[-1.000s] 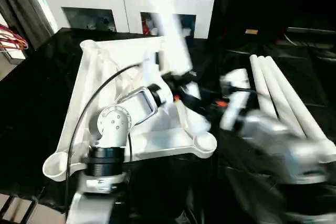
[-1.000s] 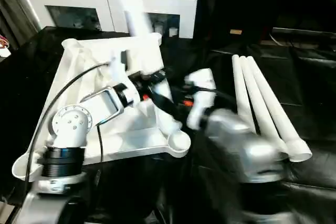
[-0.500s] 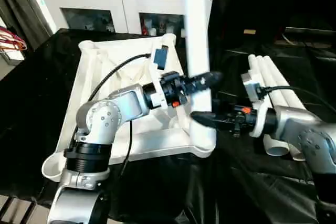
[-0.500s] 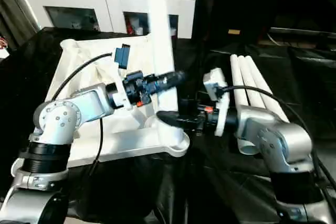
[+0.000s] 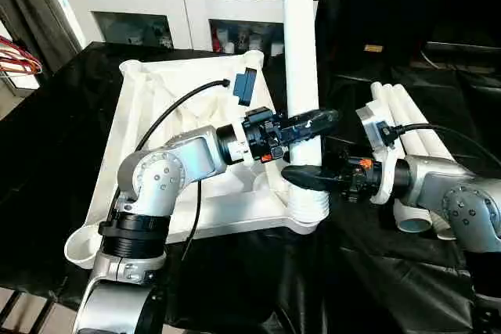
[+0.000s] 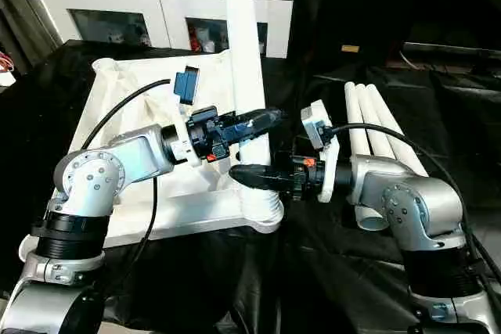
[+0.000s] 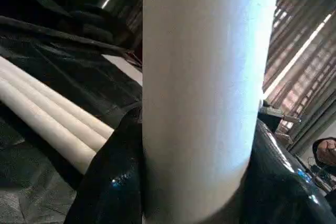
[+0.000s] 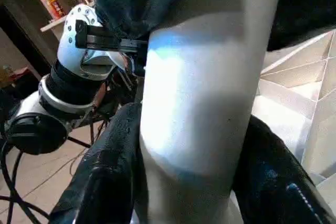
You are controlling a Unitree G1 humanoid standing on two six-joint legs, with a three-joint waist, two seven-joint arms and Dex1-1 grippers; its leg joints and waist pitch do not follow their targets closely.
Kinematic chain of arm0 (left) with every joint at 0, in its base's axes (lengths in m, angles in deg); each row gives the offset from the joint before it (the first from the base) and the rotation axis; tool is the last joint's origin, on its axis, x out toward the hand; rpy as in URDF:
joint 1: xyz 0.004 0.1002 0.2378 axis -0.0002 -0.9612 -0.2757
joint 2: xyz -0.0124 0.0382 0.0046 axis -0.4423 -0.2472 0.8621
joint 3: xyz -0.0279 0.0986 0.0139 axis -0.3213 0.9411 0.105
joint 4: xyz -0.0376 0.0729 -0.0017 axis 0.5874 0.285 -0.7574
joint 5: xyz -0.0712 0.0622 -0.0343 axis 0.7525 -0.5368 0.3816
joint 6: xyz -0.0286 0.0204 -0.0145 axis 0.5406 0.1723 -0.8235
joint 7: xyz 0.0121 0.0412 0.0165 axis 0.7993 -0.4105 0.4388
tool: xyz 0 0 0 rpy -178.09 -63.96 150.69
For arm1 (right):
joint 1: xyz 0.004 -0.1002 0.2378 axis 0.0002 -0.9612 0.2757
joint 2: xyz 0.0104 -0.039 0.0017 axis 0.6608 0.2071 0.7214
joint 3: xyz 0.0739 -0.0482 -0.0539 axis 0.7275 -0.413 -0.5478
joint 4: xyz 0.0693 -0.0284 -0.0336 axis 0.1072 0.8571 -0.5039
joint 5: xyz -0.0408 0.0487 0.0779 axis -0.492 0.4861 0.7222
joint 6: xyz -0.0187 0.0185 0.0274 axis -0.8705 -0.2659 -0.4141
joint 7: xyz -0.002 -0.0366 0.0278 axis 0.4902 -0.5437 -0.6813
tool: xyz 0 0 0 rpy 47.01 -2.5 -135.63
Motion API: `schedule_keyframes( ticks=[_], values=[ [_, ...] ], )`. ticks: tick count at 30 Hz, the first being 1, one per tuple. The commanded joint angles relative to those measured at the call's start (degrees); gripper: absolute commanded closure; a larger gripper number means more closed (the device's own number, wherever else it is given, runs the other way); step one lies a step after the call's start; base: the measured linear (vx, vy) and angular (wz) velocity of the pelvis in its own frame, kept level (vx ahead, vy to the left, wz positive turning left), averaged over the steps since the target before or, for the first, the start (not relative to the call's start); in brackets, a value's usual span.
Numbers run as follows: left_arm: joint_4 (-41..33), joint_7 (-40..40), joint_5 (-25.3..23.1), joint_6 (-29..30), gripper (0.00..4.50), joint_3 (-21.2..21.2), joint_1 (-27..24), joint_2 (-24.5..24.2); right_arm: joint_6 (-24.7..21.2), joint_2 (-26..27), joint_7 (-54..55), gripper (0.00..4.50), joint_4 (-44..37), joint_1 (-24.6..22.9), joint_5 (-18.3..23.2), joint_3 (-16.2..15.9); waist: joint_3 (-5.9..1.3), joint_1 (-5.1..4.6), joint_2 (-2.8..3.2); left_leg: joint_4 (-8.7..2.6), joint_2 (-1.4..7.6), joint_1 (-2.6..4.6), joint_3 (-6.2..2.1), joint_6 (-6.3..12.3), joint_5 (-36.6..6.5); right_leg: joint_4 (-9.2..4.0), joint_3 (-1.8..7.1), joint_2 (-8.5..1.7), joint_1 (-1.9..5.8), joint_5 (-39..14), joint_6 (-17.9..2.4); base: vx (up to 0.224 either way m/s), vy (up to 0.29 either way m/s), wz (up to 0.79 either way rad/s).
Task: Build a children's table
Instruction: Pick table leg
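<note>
No legible writing on leg

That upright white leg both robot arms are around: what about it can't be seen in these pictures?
- Upright leg: its upper end is cut off by the top edge of both eye views.
- Its foot in the corner socket of the table top: how deep it sits is hidden by the socket wall.
- Spare legs: near ends hidden behind the right arm.

left gripper, right gripper, jaws clamped

Upright leg in tabletop's near-right corner socket, spare legs rightward.
</note>
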Motion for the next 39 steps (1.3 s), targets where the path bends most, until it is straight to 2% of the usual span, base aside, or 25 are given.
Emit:
schedule_keyframes(
  ticks=[1, 6, 7, 9, 10, 12, 13, 15, 16, 17, 21, 22, 27, 28, 30, 31, 33, 36, 39],
  values=[
    [-1.7, -2.3, 0.2, 0.0, 1.99, -0.4, 0.5, 0.8, 1.0, 0.1, 2.0, 2.54, 0.0, 0.1, -1.4, -0.6, -4.29, 0.14, -1.34, -2.84, 2.05, 0.56, -0.12, 3.38, -0.1, -3.41, 2.19, -4.04, 3.15, 2.8, -13.5, 0.000, 0.000, 0.00],
    [-2.8, -6.2, -2.1, -1.7, 1.64, -1.1, 0.2, 1.1, 2.3, 1.3, 5.0, 2.57, -0.9, -0.2, -2.9, -0.2, -4.24, 0.11, -1.13, -2.93, 2.14, 0.58, -0.21, 2.57, -0.9, -3.52, 2.17, -4.02, 3.14, 2.5, -13.4, 0.000, 0.000, 0.00],
    [-3.5, -10.9, -4.4, -2.9, 1.39, -1.9, 0.3, 1.9, 3.2, 2.2, 7.1, 2.60, -1.8, -0.6, -3.8, -0.1, -4.25, 0.12, -0.89, -2.96, 2.17, 0.62, -0.27, 2.27, -1.1, -3.54, 2.18, -4.05, 3.18, 2.4, -13.1, 0.000, 0.000, 0.00],
    [-3.3, -16.3, -5.4, -3.5, 1.35, -3.8, 0.7, 3.7, 3.8, 2.9, 8.8, 2.60, -2.5, -0.9, -4.5, -0.2, -4.24, -0.03, -1.01, -2.90, 2.05, 0.53, -0.28, 1.98, -1.2, -3.57, 2.13, -3.95, 3.30, 3.3, -13.1, 0.000, 0.000, 0.00],
    [-3.3, -19.5, -5.6, -4.0, 1.16, -5.1, 1.0, 5.0, 4.3, 3.4, 9.7, 2.60, -2.9, -1.2, -4.8, -0.3, -4.25, -0.01, -0.87, -2.88, 2.02, 0.52, -0.33, 1.65, -1.4, -3.61, 2.12, -3.92, 3.35, 3.6, -13.1, 0.000, 0.000, 0.00],
    [-3.7, -22.7, -5.1, -4.1, 1.58, -6.6, 1.3, 6.4, 4.6, 4.1, 10.9, 2.60, -3.4, -1.4, -5.0, -0.2, -4.30, 0.06, -0.79, -2.83, 2.01, 0.56, -0.31, 1.63, -1.5, -3.56, 2.18, -3.97, 3.36, 3.7, -13.2, 0.000, 0.000, 0.00],
    [-4.1, -24.4, -5.2, -4.0, 1.58, -6.9, 1.4, 7.0, 4.8, 4.6, 11.8, 2.60, -3.6, -1.6, -5.2, -0.1, -4.32, 0.07, -0.89, -2.86, 2.03, 0.56, -0.33, 1.68, -1.5, -3.58, 2.16, -3.95, 3.39, 3.7, -13.2, 0.000, 0.000, 0.00],
    [-4.9, -26.2, -5.9, -4.4, 1.61, -6.8, 1.3, 7.8, 5.1, 5.6, 13.1, 2.60, -3.8, -1.7, -5.5, 0.0, -4.29, 0.06, -0.51, -2.84, 2.03, 0.53, -0.39, 1.53, -1.7, -3.55, 2.14, -3.89, 3.29, 3.8, -13.2, 0.000, 0.000, 0.00],
    [-5.4, -26.7, -6.0, -4.4, 1.79, -6.6, 1.1, 8.1, 5.3, 5.9, 13.5, 2.60, -3.9, -1.7, -5.7, -0.1, -4.24, -0.01, -0.64, -2.88, 2.03, 0.50, -0.38, 1.63, -2.0, -3.65, 2.15, -3.86, 3.32, 3.7, -13.0, 0.000, 0.000, 0.00],
    [-6.0, -26.9, -6.4, -4.6, 2.00, -6.0, 0.8, 8.3, 5.5, 6.2, 14.0, 2.60, -3.8, -1.7, -5.9, -0.2, -4.24, 0.04, -0.66, -2.90, 2.03, 0.51, -0.38, 1.63, -2.3, -3.76, 2.16, -3.90, 3.33, 3.3, -12.8, 0.000, 0.000, 0.00],
    [-7.1, -27.5, -9.0, -4.3, 2.07, -3.1, -0.2, 8.5, 6.2, 6.8, 14.9, 2.60, -3.4, -1.4, -6.6, -0.4, -4.19, -0.01, -0.61, -3.02, 2.12, 0.58, -0.47, 1.45, -2.6, -3.87, 2.13, -3.80, 3.26, 2.4, -12.1, 0.000, 0.000, 0.00],
    [-7.1, -27.8, -9.3, -4.5, 2.32, -2.9, -0.3, 8.5, 6.2, 6.9, 15.1, 2.60, -3.4, -1.3, -6.7, -0.5, -4.15, -0.04, -0.53, -3.04, 2.05, 0.55, -0.43, 1.19, -2.8, -3.85, 2.15, -3.81, 3.22, 1.9, -11.9, 0.000, 0.000, 0.00],
    [-7.3, -28.0, -7.6, -3.9, 2.60, -3.4, 0.0, 8.6, 7.0, 7.3, 16.1, 2.60, -3.3, -0.7, -7.5, -0.8, -4.21, -0.03, -0.51, -3.00, 2.02, 0.60, -0.46, 0.82, -2.7, -3.83, 2.18, -3.82, 3.22, 2.4, -11.8, 0.000, 0.000, 0.00],
    [-7.7, -27.0, -5.5, -2.7, 2.62, -4.0, -0.1, 8.7, 6.6, 7.5, 16.2, 2.25, -2.8, -0.5, -7.1, -0.5, -4.21, -0.03, -0.46, -2.97, 1.95, 0.59, -0.43, 0.77, -2.8, -3.75, 2.15, -3.78, 3.18, 2.7, -12.1, 0.000, 0.000, 0.00],
    [-8.0, -26.4, -5.7, -2.6, 2.62, -3.7, -0.1, 8.2, 6.1, 7.5, 15.8, 1.90, -2.7, -0.3, -6.5, -0.4, -4.21, -0.03, -0.35, -2.99, 1.99, 0.62, -0.47, 0.78, -3.0, -3.77, 2.14, -3.76, 3.17, 2.9, -12.3, 0.000, 0.000, 0.00],
    [-8.1, -25.1, -6.7, -3.0, 2.62, -3.0, -0.1, 7.3, 5.3, 6.9, 14.2, 1.87, -3.0, -0.2, -5.6, -0.8, -4.20, -0.03, -0.15, -3.01, 1.96, 0.64, -0.53, 0.81, -3.3, -3.76, 2.10, -3.73, 3.17, 2.7, -12.1, 0.000, 0.000, 0.00],
    [-7.9, -23.9, -6.9, -3.0, 2.62, -2.6, 0.0, 6.5, 4.8, 5.9, 12.7, 1.69, -3.2, -0.2, -5.5, -1.4, -4.21, -0.05, -0.15, -2.98, 1.96, 0.67, -0.48, 0.87, -3.4, -3.78, 2.15, -3.73, 3.15, 2.6, -12.0, 0.000, 0.000, 0.00],
    [-7.2, -20.6, -7.2, -2.8, 2.62, -1.2, 0.3, 4.7, 4.4, 3.3, 9.4, 1.49, -3.0, -0.3, -5.9, -3.1, -4.17, 0.14, -0.39, -3.03, 2.03, 0.71, -0.48, 0.98, -3.2, -3.78, 2.19, -3.74, 3.22, 2.4, -11.7, 0.000, 0.000, 0.00],
    [-6.6, -16.2, -7.1, -2.7, 2.62, 0.7, 1.0, 2.1, 4.0, 1.2, 6.4, 1.49, -1.9, 0.1, -5.7, -3.8, -4.19, -0.01, -0.60, -3.04, 1.98, 0.64, -0.42, 1.08, -3.1, -3.75, 2.19, -3.75, 3.25, 2.3, -11.7, 0.000, 0.000, 0.00]
  ],
)
